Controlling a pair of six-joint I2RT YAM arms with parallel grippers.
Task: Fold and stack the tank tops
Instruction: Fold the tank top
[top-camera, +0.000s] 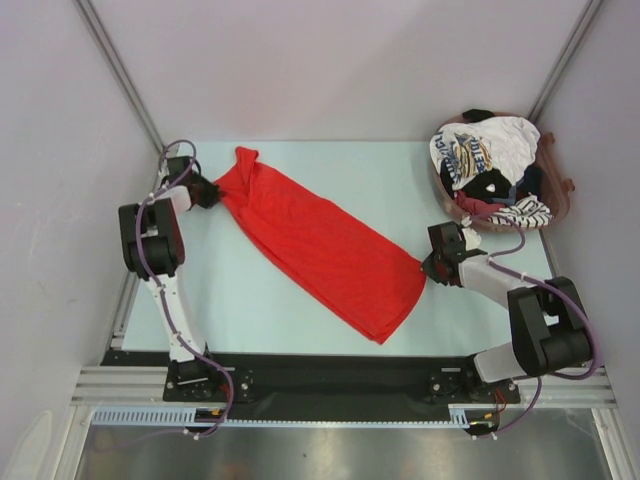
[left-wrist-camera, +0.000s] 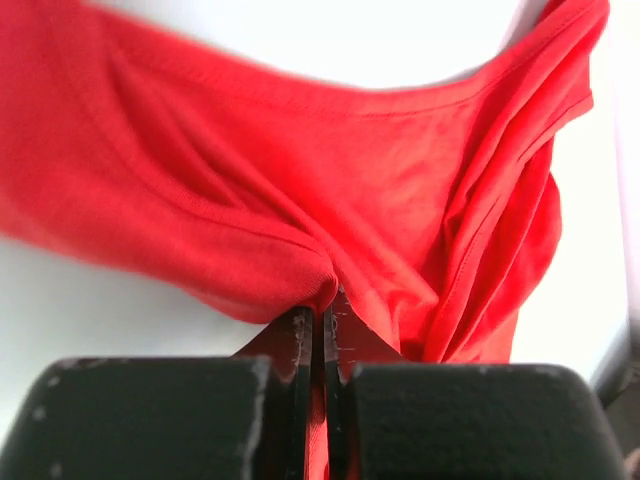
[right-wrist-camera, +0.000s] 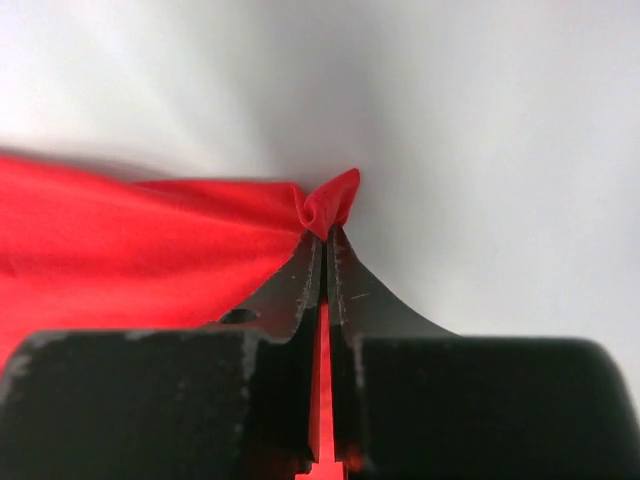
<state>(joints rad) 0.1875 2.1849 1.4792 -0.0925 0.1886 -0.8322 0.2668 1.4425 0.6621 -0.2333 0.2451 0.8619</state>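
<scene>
Across bench (top-camera: 250, 310), far-left corner toward near-right: red tank top (top-camera: 320, 245), lying diagonal at full length, folded in half lengthwise.
Left jaws: shut tight on a pinch of red cloth at the strap end, near the far-left corner. Wrist view shows fabric nipped between the tips.
Right jaws: shut on the hem corner, close to the right edge. A small red tuft pokes past the tips.
Cloth look: thin, soft, plain bright red. Body fairly smooth, strap end bunched and creased, stitched edging visible.
Done: one top laid out and gripped at both ends. One lengthwise fold, no stack visible.
To do: finish folding this one, then the other tank tops (top-camera: 490, 165) (white printed, striped, dark), heaped in the basket (top-camera: 562, 195) at the far-right corner.
Progress: early, I'd say.
</scene>
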